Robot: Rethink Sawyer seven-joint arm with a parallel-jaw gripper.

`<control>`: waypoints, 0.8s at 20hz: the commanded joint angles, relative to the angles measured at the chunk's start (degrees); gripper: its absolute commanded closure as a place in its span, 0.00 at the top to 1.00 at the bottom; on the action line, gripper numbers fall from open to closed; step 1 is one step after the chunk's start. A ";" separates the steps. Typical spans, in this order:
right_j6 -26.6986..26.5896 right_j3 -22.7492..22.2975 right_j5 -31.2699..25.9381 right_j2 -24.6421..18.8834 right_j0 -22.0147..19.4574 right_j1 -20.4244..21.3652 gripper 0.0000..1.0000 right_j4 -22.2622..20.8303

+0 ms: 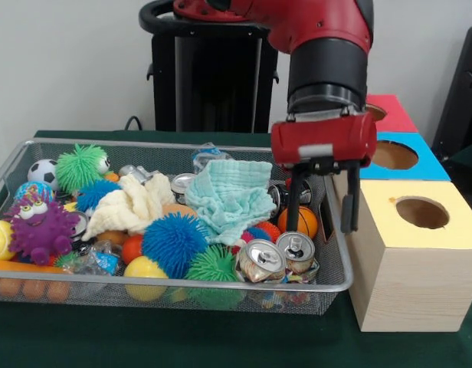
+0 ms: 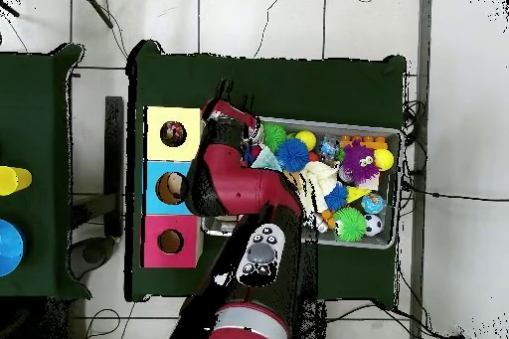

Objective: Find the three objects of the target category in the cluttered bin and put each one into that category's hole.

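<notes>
The hand (image 1: 322, 201) hangs over the right end of the wire mesh bin (image 1: 144, 287), its two dark fingers (image 1: 349, 202) spread wide and empty: one hangs in the air above the crushed cans (image 1: 260, 259), the other hangs outside the rim, beside the yellow-topped box (image 1: 408, 261). That box's round hole (image 1: 422, 212) lies just right of the hand. No knotted fabric bundles can be made out; a mint cloth (image 1: 230, 195) and pale yellow cloth (image 1: 132, 204) cover the middle of the heap.

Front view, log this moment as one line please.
gripper: open, empty, at right end of silver wire mesh bin | yellow-topped pale wooden box: beside bin | knotted fabric bundles: none visible
</notes>
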State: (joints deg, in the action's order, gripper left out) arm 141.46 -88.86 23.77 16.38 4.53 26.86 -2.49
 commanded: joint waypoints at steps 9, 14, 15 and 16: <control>1.39 6.89 -9.67 -7.56 -1.72 -5.06 1.00 -2.85; 2.11 6.70 -9.02 -7.71 -2.03 -5.36 1.00 -3.09; 2.25 6.60 -8.97 -7.74 -2.14 -5.39 1.00 -3.11; 2.81 6.25 -8.61 -8.05 -2.47 -5.48 1.00 -3.05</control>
State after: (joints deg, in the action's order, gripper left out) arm 141.46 -83.78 14.68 13.82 3.87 23.79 -2.56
